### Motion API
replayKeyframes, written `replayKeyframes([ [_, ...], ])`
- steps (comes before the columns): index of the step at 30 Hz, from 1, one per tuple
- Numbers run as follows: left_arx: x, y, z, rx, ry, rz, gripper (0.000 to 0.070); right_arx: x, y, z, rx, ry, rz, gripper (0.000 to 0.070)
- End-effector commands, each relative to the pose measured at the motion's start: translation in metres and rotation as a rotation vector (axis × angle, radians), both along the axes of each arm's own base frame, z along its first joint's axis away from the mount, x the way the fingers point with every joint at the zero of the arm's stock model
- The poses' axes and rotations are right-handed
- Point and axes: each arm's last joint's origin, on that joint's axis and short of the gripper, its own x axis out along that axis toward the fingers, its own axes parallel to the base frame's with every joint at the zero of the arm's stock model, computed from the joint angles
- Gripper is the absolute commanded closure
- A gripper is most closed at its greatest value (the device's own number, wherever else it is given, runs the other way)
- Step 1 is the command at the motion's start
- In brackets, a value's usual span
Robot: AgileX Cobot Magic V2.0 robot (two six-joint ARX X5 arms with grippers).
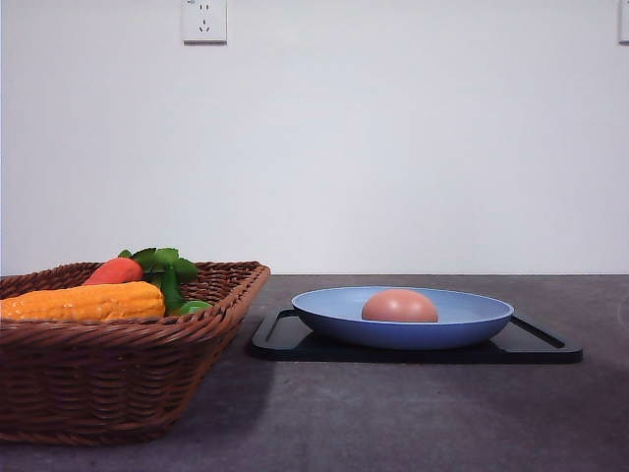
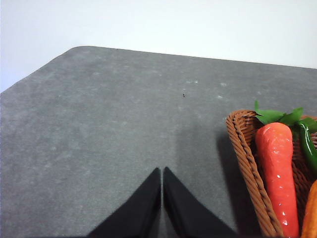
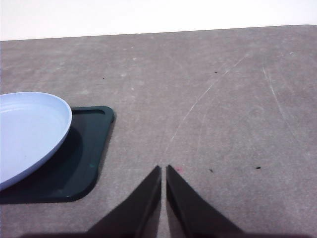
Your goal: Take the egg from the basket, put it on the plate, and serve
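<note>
The brownish-pink egg (image 1: 399,307) lies in the middle of the light blue plate (image 1: 462,324), which rests on a flat black tray (image 1: 295,344) right of centre in the front view. The wicker basket (image 1: 118,379) stands at the left front. In the left wrist view my left gripper (image 2: 161,171) is shut with nothing in it, over bare table beside the basket's corner (image 2: 245,158). In the right wrist view my right gripper (image 3: 163,168) is shut and empty, over bare table beside the plate's rim (image 3: 59,124) and the tray's corner (image 3: 89,163).
The basket holds an orange corn cob (image 1: 84,302), a red-orange carrot (image 1: 115,271) with green leaves and a green pod (image 2: 308,146). A white wall with a socket (image 1: 203,20) stands behind the grey table (image 1: 413,413).
</note>
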Motion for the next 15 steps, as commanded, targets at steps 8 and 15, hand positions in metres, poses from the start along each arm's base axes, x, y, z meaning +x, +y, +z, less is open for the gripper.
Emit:
replayKeyframes([
  [8, 0.0011, 0.0001, -0.0096, 0.0, 0.032, 0.004, 0.07, 0.0001, 0.0, -0.0008, 0.01, -0.004, -0.003, 0.07],
  [15, 0.0011, 0.0001, -0.0096, 0.0, 0.032, 0.004, 0.07, 0.0001, 0.0, -0.0008, 0.01, -0.004, -0.003, 0.07],
])
